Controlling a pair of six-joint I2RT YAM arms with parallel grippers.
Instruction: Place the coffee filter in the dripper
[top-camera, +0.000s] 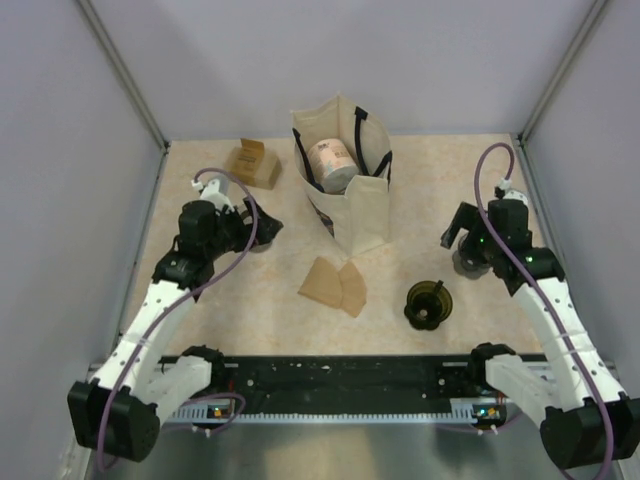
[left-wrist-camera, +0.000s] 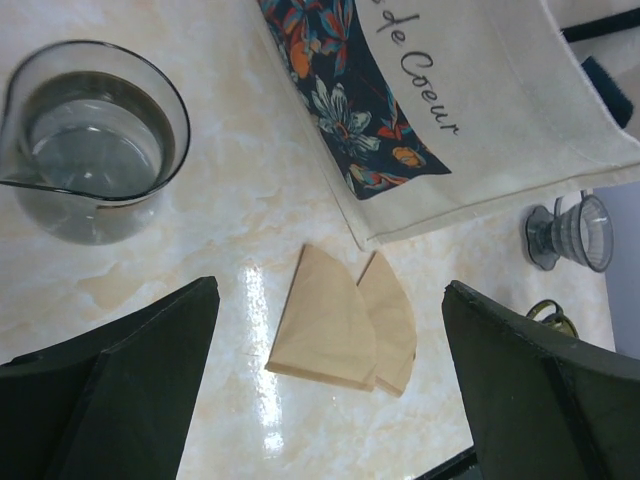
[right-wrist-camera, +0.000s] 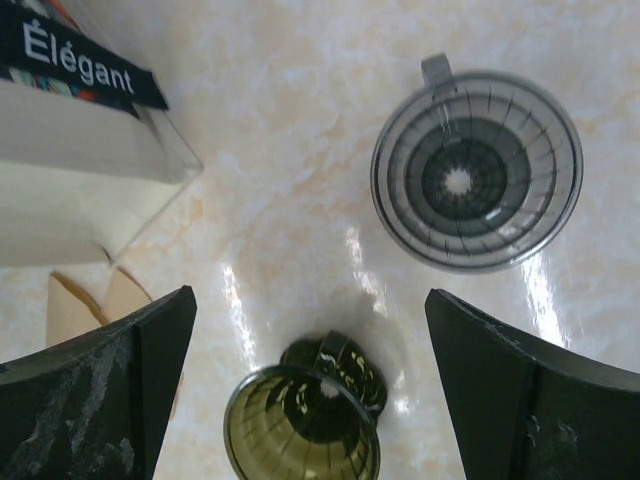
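Your left tool (left-wrist-camera: 332, 290) hangs spread wide and empty near the glass pitcher; your right tool (right-wrist-camera: 310, 298), equally spread, holds nothing near the clear dripper (right-wrist-camera: 477, 170).

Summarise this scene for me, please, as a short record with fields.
bag: cream fabric tote bag with floral print, upright, a pale roll inside
filters: two brown cone-shaped paper coffee filters, overlapping, flat on the marbled beige table beside the bag
drippers: olive-green translucent dripper and clear grey ribbed dripper, both without a filter
pitcher: clear glass pitcher, on the table
left end effector: open, empty, near the pitcher
right end effector: open, empty, above the drippers
task state: no filter placed yet
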